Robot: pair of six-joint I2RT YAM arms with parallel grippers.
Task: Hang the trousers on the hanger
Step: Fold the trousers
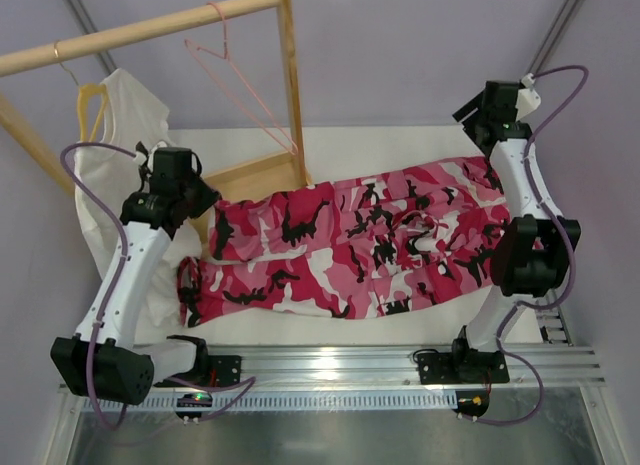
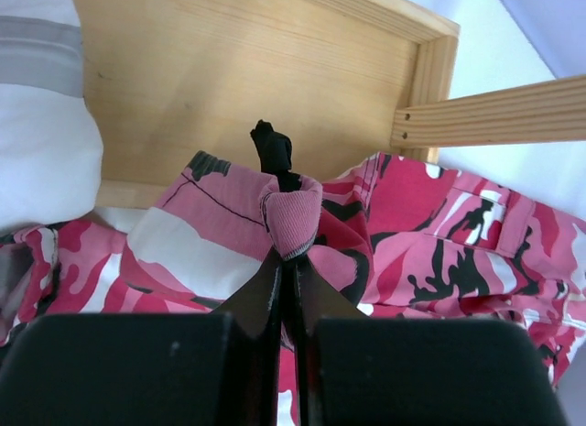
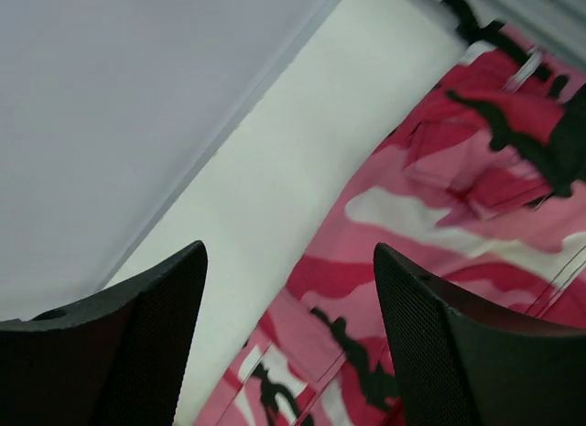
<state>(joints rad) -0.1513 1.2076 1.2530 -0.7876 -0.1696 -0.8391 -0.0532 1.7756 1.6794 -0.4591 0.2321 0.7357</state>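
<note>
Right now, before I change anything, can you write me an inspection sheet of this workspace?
Surface: white table, mostly covered by cloth.
Job's things: trousers lie spread along the table; pink hanger hangs bare on the wooden rack.
Clutter: white T-shirt on a yellow hanger, at the left of the rack.
Grippers: left gripper shut on a fold at one end of the trousers; right gripper open over the other end, holding nothing.
Cables: purple cables run along both arms, and no snag is seen.
Surroundings: lilac walls; metal rail under the arm bases.
</note>
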